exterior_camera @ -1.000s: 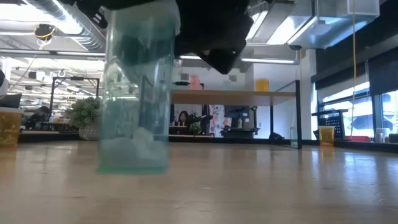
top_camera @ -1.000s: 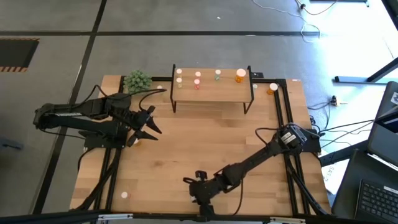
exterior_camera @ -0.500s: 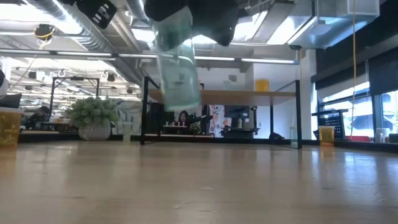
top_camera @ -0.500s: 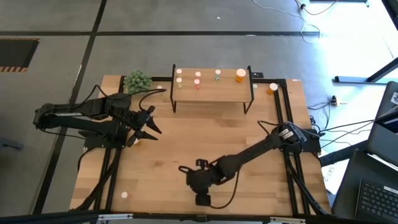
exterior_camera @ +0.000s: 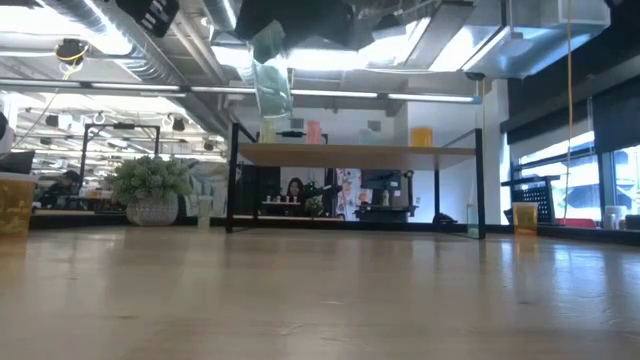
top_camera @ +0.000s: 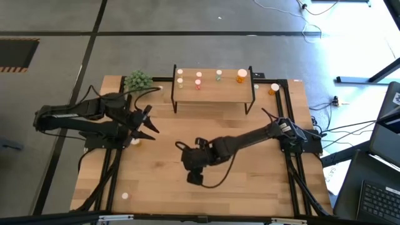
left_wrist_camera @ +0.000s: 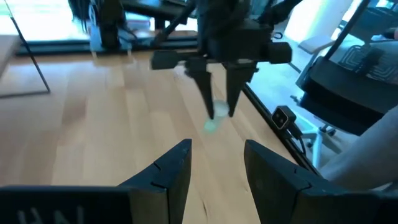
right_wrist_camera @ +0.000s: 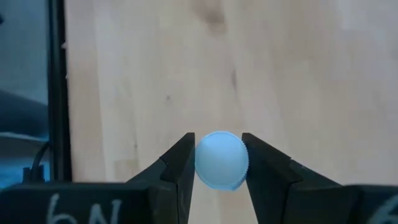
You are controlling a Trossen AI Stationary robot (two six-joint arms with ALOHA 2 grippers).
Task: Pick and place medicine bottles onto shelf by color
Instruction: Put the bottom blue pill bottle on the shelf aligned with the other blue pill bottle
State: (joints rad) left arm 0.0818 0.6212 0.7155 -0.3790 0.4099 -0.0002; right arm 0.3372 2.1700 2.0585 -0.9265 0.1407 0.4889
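Shelf (top_camera: 212,91) held six medicine bottles, three more stood just beside it and two well away on the table, as the right gripper (top_camera: 195,157) carried one light, rigid green bottle (exterior_camera: 270,70), pinched at its slick cap, and the idle left gripper (top_camera: 145,123) stood part-open, empty.

We can make out only partial markings. Pale characters that look like "6N" sit on the dark body of the right tool (right_wrist_camera: 216,163), cut off at the edge. Similar pale letters, perhaps "HN", show on the left tool (left_wrist_camera: 216,163) housing. We read nothing else anywhere.
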